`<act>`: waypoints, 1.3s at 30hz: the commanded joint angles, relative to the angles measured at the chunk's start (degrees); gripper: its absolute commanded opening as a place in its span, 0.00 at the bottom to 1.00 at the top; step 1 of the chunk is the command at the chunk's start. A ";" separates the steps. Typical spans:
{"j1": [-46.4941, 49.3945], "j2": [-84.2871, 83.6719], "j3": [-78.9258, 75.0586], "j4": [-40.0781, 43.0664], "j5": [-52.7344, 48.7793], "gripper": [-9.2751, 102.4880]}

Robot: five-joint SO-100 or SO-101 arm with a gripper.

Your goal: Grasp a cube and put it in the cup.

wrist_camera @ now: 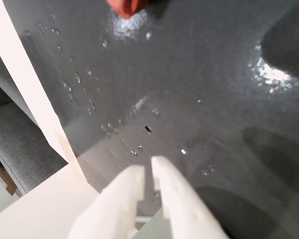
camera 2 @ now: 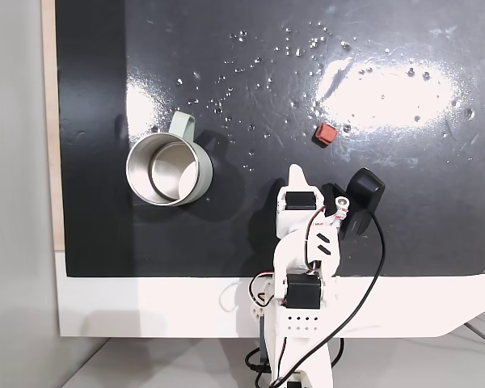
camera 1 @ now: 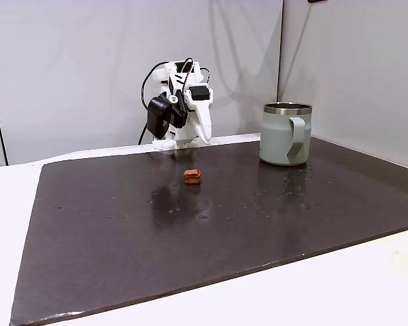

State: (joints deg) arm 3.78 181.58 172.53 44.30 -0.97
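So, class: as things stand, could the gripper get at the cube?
Probably yes. The cube lies alone on the dark mat, just ahead of the gripper, with nothing between; the cup stands well aside.

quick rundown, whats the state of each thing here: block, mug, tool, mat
small reddish-brown block: lying loose on the mat, not held, apart from the mug
pale sage-green mug with steel rim: upright, empty inside
white two-finger tool: fully closed, holding nothing, above the mat
dark grey mat: flat on the white table, speckled with droplets
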 commanded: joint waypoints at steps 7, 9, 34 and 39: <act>-4.31 0.53 -0.35 -1.76 0.79 0.08; -4.31 0.53 -0.35 -1.76 0.79 0.08; -0.88 0.09 -12.66 6.33 -0.70 0.08; 1.67 -6.42 -20.13 7.56 -2.11 0.08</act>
State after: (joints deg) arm 3.96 178.15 159.61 51.42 -2.11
